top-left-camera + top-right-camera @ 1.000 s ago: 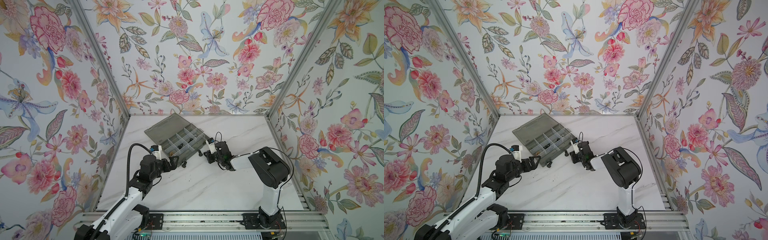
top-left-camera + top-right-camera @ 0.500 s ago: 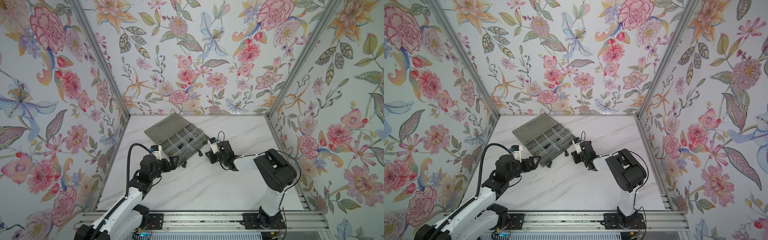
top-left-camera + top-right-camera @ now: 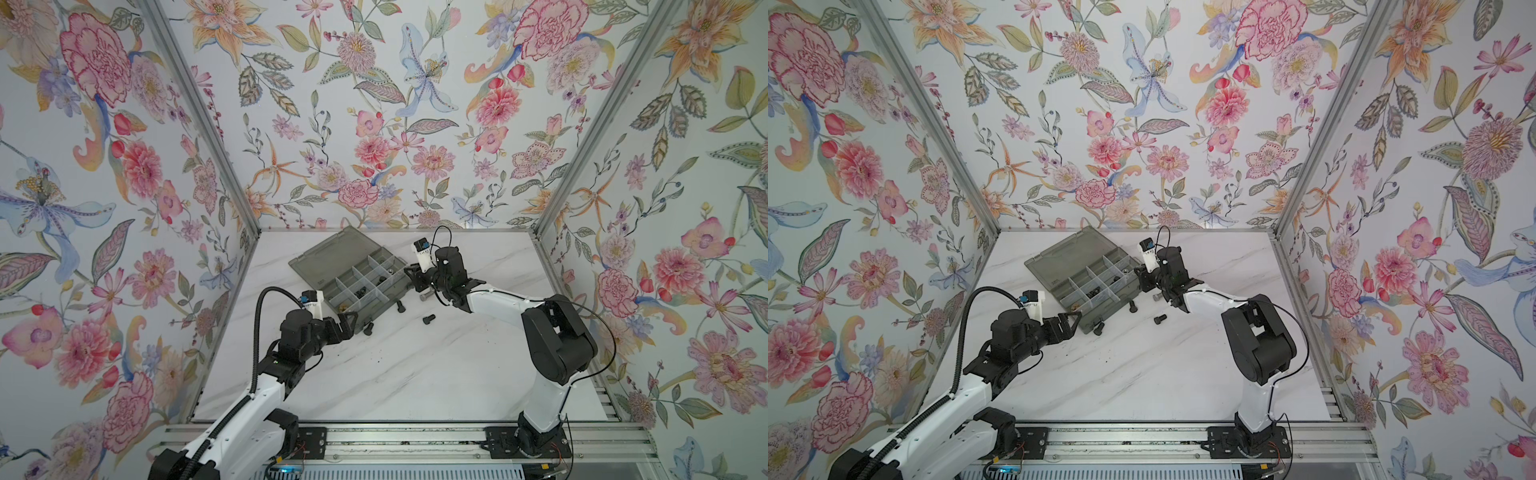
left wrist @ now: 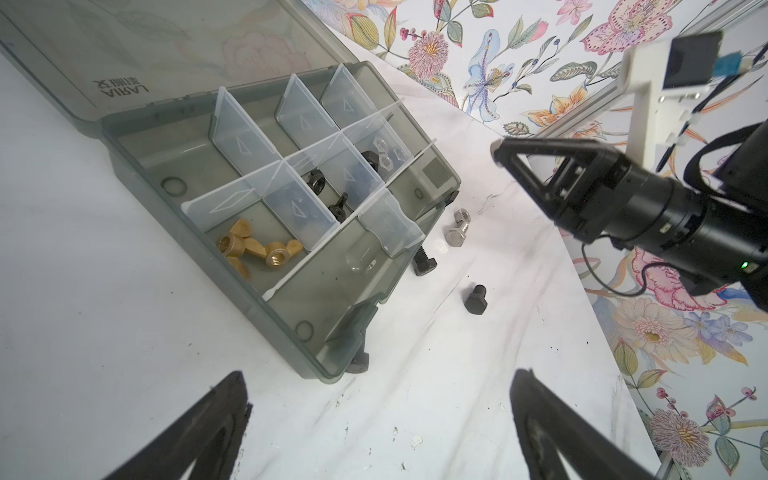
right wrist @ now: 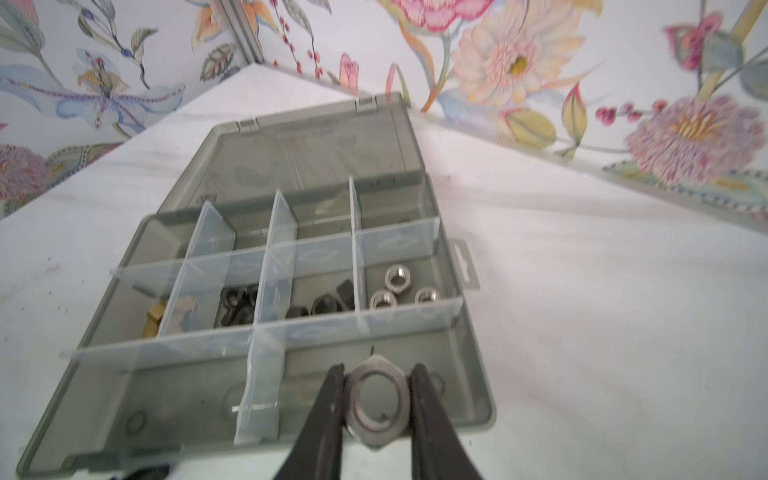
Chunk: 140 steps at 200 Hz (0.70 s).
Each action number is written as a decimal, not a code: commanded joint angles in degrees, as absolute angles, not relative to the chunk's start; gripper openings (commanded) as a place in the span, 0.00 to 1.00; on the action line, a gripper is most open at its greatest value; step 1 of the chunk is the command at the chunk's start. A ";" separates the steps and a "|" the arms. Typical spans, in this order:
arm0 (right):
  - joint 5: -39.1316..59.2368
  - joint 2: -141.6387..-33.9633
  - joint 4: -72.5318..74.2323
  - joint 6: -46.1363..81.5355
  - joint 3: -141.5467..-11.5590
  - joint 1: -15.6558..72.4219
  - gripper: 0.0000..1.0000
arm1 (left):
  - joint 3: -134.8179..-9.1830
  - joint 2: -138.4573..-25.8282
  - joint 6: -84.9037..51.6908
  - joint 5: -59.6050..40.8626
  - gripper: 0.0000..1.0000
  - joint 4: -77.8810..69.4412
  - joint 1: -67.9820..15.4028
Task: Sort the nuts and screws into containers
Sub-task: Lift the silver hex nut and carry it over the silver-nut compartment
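Note:
The grey organizer box [image 3: 376, 301] lies open, lid [image 3: 332, 257] flat behind it, in both top views. My right gripper [image 5: 376, 399] is shut on a silver hex nut [image 5: 376, 401], held just above the box's front end compartment [image 5: 449, 374]. Other containers hold brass wing nuts [image 4: 253, 249], black winged nuts [image 4: 328, 195], black hex nuts [image 5: 328, 303] and silver nuts [image 5: 399, 286]. Black screws [image 3: 400, 306] [image 3: 429, 319] and a silver hex screw [image 4: 456, 237] lie on the table beside the box. My left gripper [image 4: 378, 382] stands open and empty near the box's front corner.
A third black screw [image 4: 359, 361] lies half hidden under the box's corner. The white marble table [image 3: 395, 374] is walled by floral panels on three sides. The right gripper [image 3: 1144, 278] hangs at the box's right end in a top view.
My right gripper has moved back and up toward the box's right end with the nut in it. The left arm has not moved.

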<state>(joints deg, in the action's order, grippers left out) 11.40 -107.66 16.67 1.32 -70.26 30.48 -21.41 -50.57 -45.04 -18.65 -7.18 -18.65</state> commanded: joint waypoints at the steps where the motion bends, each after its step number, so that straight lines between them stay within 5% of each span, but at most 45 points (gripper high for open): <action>1: 11.88 -112.87 11.55 -0.12 -76.75 29.92 0.09 | -20.85 -50.26 -45.16 -18.00 0.99 -7.49 -18.07; 73: 12.88 -126.81 7.06 2.36 -93.47 29.88 0.09 | -20.83 -50.96 -45.15 -19.45 0.99 -8.77 -18.02; 140: 12.93 -129.09 6.39 2.62 -93.75 30.32 0.13 | -21.15 -51.05 -45.13 -19.15 0.99 -8.56 -18.04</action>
<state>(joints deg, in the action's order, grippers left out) 12.08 -128.55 6.79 1.83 -92.68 30.13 -21.41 -50.78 -45.04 -19.11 -7.81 -18.65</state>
